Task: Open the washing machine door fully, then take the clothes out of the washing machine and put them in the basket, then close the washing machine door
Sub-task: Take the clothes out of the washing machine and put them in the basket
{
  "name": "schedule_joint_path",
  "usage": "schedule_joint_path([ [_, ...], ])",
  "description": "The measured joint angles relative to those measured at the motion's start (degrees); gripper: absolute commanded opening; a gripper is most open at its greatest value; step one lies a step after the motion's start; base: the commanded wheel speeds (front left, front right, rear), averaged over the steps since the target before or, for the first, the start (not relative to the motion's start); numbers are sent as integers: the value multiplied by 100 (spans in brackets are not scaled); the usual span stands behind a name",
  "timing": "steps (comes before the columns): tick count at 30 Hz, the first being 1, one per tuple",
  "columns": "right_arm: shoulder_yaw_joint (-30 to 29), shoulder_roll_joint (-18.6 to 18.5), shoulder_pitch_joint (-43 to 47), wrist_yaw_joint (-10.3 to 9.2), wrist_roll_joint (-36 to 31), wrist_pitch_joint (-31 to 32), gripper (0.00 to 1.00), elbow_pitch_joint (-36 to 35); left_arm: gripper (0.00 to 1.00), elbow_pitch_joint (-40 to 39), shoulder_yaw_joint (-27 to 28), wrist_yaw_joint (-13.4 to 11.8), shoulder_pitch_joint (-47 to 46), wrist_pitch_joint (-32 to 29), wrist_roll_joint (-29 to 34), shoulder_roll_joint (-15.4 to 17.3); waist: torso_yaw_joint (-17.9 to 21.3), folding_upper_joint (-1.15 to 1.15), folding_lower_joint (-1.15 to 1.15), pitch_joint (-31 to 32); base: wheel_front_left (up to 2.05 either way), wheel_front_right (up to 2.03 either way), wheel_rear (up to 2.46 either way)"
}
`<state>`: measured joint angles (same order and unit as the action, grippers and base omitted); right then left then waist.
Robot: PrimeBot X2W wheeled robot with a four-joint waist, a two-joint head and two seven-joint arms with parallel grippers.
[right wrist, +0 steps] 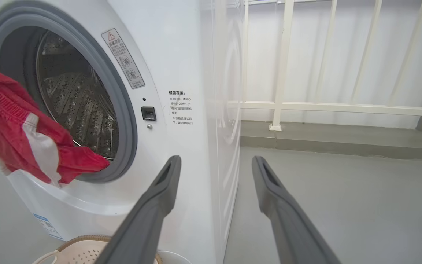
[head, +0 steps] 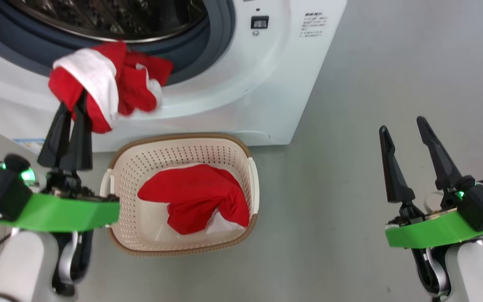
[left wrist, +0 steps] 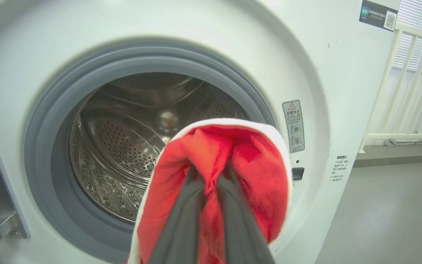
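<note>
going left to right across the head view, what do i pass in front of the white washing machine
left gripper with two long dark fingers, shut on bunched red-and-white clothes → cream-white perforated plastic basket with a brown rim → open right gripper
</note>
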<state>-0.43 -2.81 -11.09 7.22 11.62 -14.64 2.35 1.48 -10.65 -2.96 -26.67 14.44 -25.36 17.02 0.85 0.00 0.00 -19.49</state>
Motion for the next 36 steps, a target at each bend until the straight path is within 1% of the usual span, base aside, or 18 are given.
schedule_joint_path([
  [5, -20, 3, 142, 0, 45, 0, 100, -9, 0, -560, 2, -179, 342, -174, 0, 4, 7, 0, 0, 221, 0, 0, 0],
  [7, -42, 3, 172, 0, 59, 0, 100, -10, 0, -673, -5, -205, 460, -234, -22, 8, 10, 0, 0, 275, 0, 0, 0],
  [12, -24, 4, 171, 0, 99, 0, 100, -32, 0, -476, -62, -205, 679, -327, -140, -5, 14, 0, 0, 225, 0, 0, 0],
  [18, 48, 4, 166, 0, 100, 0, 100, -34, 0, 278, -246, -180, 667, -386, -189, -172, 39, 0, 0, 20, 0, 0, 0],
  [26, 138, 4, 119, 0, 99, 0, 100, -22, 0, 1777, -322, -163, 276, -660, -570, -619, 95, 0, 0, -224, 0, 0, 0],
  [27, 138, 4, 119, 0, 99, 0, 100, -22, 0, 1777, -322, -163, 276, -660, -570, -619, 95, 0, 0, -224, 0, 0, 0],
  [28, 145, 4, 94, 0, 97, 0, 100, -18, 0, 1980, -325, -163, 193, -665, -614, -675, 106, 0, 0, -258, 0, 0, 0],
  [31, 140, 3, 1, 0, 78, 0, 100, 21, 0, 2646, -371, -116, -116, -895, -757, -792, 135, 0, 0, -373, 0, 0, 0],
  [36, 138, 2, -112, 0, 75, 0, 100, 13, 0, 3756, -509, 3, -649, -1454, -876, -983, 167, 0, 0, -602, 0, 0, 0],
])
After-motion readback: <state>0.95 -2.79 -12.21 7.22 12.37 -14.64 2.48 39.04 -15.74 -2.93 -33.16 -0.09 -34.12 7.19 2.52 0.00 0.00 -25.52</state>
